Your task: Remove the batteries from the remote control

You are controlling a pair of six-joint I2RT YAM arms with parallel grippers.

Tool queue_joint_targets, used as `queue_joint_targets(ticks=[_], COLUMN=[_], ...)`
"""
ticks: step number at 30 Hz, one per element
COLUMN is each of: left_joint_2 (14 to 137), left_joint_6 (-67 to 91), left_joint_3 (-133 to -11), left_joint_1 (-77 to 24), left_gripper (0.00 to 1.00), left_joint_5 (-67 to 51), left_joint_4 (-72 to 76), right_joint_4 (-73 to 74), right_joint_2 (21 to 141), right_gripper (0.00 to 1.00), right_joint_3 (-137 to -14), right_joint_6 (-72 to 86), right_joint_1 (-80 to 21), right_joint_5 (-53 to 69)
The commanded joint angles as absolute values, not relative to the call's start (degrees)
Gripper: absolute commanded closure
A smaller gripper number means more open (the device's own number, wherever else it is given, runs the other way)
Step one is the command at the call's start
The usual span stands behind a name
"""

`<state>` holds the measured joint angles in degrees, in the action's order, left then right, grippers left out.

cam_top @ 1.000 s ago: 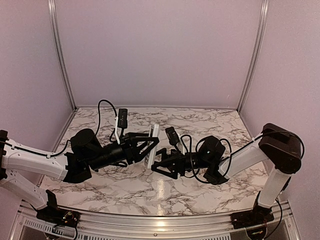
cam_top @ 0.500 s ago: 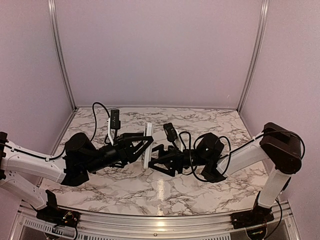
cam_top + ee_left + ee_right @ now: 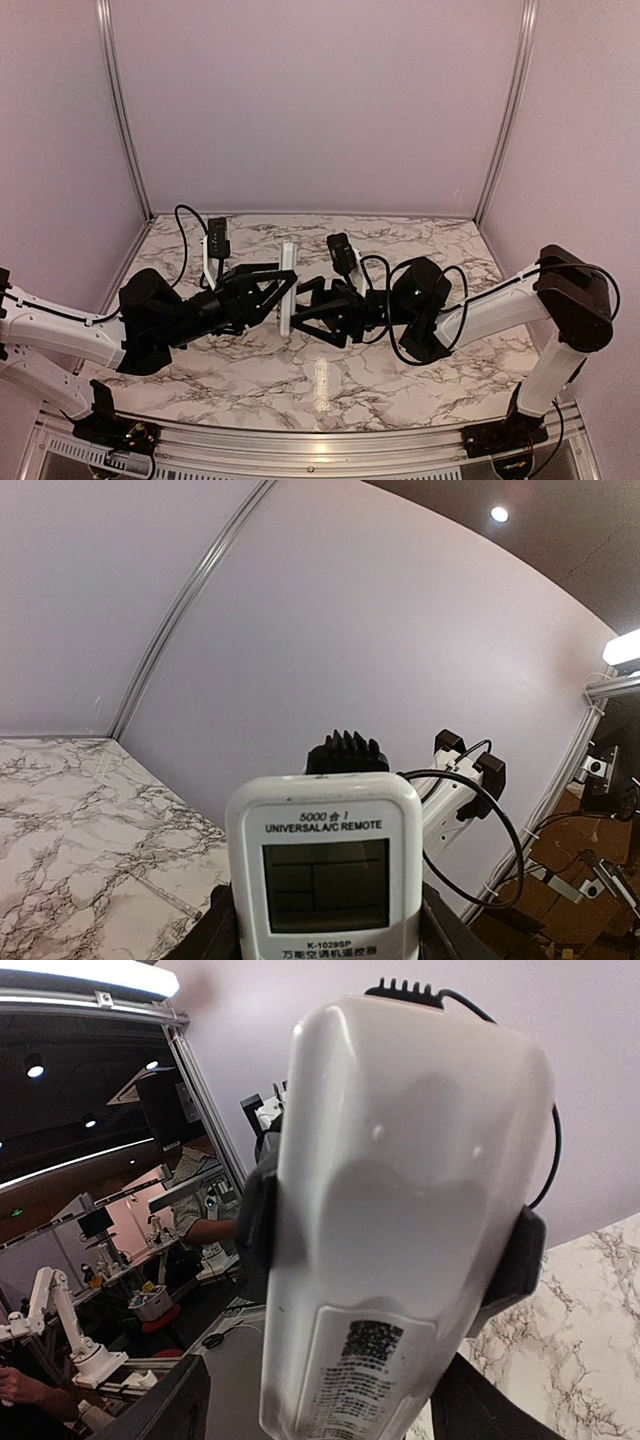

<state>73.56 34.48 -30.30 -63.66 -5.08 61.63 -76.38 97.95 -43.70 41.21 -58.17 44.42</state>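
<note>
The white remote control (image 3: pixel 287 287) stands upright above the table's middle, with my left gripper (image 3: pixel 272 292) shut on its middle. In the left wrist view its face (image 3: pixel 322 865) with the grey display looks at the camera, a dark finger (image 3: pixel 214 932) on each side. My right gripper (image 3: pixel 306 301) faces the remote's back (image 3: pixel 400 1210), which carries a printed label. Its own fingers (image 3: pixel 168 1410) stand apart on either side of the remote's lower end, open, and I cannot tell whether they touch it. The batteries are hidden.
The marble table (image 3: pixel 330 380) lies below both arms. Purple walls (image 3: pixel 320 100) with metal corner posts (image 3: pixel 118 100) close it in at the back and sides. Black cables loop over both wrists (image 3: pixel 375 270).
The left arm has carried the remote to the left and a little up. The right gripper has followed it, and its jaws have narrowed around the remote's back.
</note>
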Motion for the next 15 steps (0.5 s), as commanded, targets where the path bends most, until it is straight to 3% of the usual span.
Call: queue_joint_targets(ticks=[1, 10, 15], left_joint_2=[72.1, 72.8, 74.0], left_joint_6=[33.6, 32.6, 32.8], left_joint_3=[-29.9, -30.4, -30.4], left_joint_1=[-63.7, -63.7, -63.7], left_gripper=[1.0, 1.0, 1.0], left_joint_5=[-6.1, -8.3, -8.2], left_joint_4=[62.0, 59.9, 60.7], right_joint_4=[-72.7, -54.4, -51.8], right_joint_2=[94.5, 92.5, 91.5], right_gripper=[0.32, 0.34, 0.53], right_joint_3=[-46.9, -51.0, -50.7], right_joint_6=[34.8, 27.6, 26.5], right_joint_1=[-59.6, -60.1, -60.1], right_joint_5=[44.7, 42.6, 41.5])
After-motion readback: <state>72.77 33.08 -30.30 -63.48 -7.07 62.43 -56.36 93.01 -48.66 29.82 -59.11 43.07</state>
